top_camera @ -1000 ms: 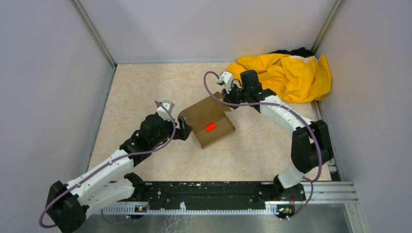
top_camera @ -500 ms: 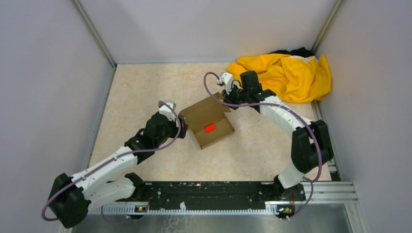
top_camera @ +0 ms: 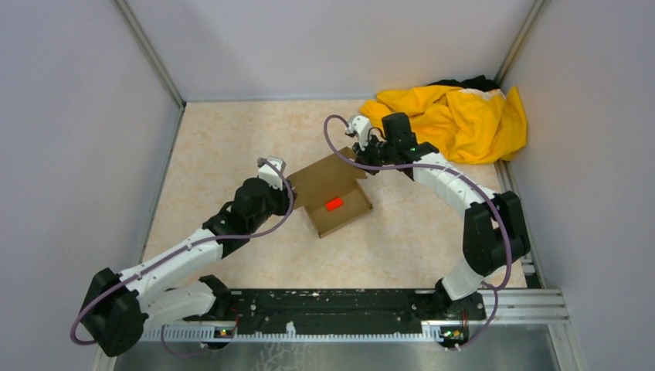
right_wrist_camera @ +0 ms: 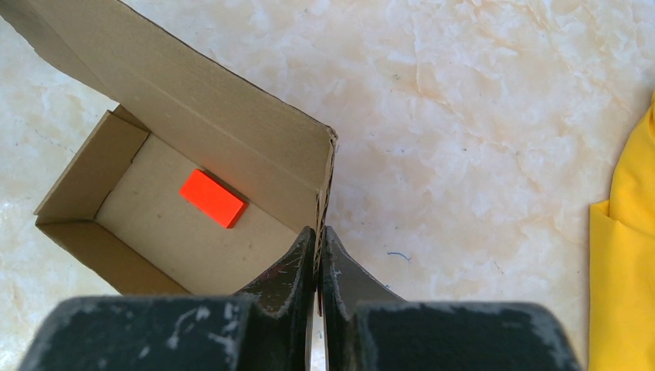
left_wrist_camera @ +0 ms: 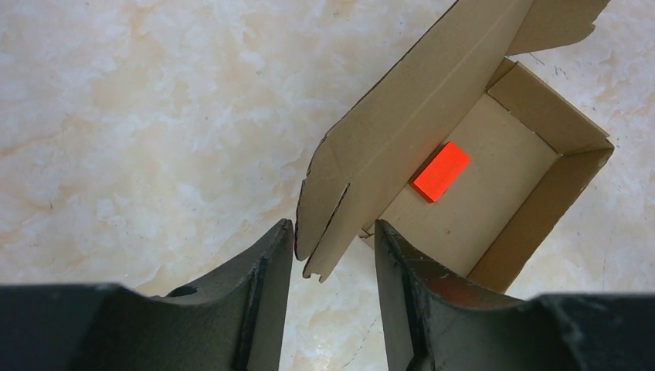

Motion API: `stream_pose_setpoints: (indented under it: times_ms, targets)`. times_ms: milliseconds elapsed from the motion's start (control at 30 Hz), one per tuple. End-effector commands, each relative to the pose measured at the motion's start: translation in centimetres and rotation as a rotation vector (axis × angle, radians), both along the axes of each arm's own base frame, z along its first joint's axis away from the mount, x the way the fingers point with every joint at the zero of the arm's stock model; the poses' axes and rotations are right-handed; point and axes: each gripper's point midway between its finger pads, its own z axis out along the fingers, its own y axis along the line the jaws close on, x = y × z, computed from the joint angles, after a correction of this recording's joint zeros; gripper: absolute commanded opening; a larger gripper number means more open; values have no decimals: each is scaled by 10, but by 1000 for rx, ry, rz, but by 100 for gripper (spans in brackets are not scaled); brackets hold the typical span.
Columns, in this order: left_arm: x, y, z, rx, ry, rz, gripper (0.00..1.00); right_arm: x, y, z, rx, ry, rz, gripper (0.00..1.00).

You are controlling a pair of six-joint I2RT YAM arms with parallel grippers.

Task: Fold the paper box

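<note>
The paper box (top_camera: pixel 320 178) is an open brown carton in the middle of the table, its lid (left_wrist_camera: pixel 417 100) standing up, with a small red block (top_camera: pixel 334 204) on its floor. In the left wrist view my left gripper (left_wrist_camera: pixel 334 232) is open. Its fingers straddle the lid's end flaps (left_wrist_camera: pixel 317 209) without pinching them, and the left finger is nearly touching. My right gripper (right_wrist_camera: pixel 318 232) is shut on the thin cardboard edge (right_wrist_camera: pixel 326 178) at the box's far right corner. The red block (right_wrist_camera: pixel 213 198) shows beside it.
A crumpled yellow cloth (top_camera: pixel 456 120) lies at the back right corner, with its edge (right_wrist_camera: pixel 626 294) close to my right wrist. Grey walls enclose the beige marbled tabletop (top_camera: pixel 232 139) on three sides. The arms' base rail (top_camera: pixel 347 309) runs along the near edge.
My left arm has moved only slightly beside the box, and its jaws have narrowed around the lid's end flaps. The right gripper and the box have stayed put.
</note>
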Motion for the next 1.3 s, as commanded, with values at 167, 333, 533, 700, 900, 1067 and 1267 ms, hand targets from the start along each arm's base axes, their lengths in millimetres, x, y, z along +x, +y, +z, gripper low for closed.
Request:
stream_pose_setpoints:
  times_ms: [167, 333, 533, 700, 900, 1067, 1267]
  targets:
    - [6, -8, 13, -9, -30, -19, 45, 1, 9, 17, 40, -45, 19, 4]
    - [7, -3, 7, 5, -5, 11, 31, 1, 9, 17, 42, -43, 15, 4]
    - [8, -5, 5, 5, 3, 11, 29, 1, 9, 18, 45, -41, 15, 4]
    - [9, -9, 0, 5, 22, 5, 19, 1, 10, 17, 45, -36, 11, 4]
    - [13, -14, 2, -1, 25, 0, 0, 1, 10, 19, 47, -39, 1, 3]
    - [12, -16, 4, -10, 23, -12, 1, 0, 10, 19, 49, -38, -4, 2]
    - [13, -16, 5, -13, 23, -5, 3, -3, 14, 18, 56, -39, -10, 1]
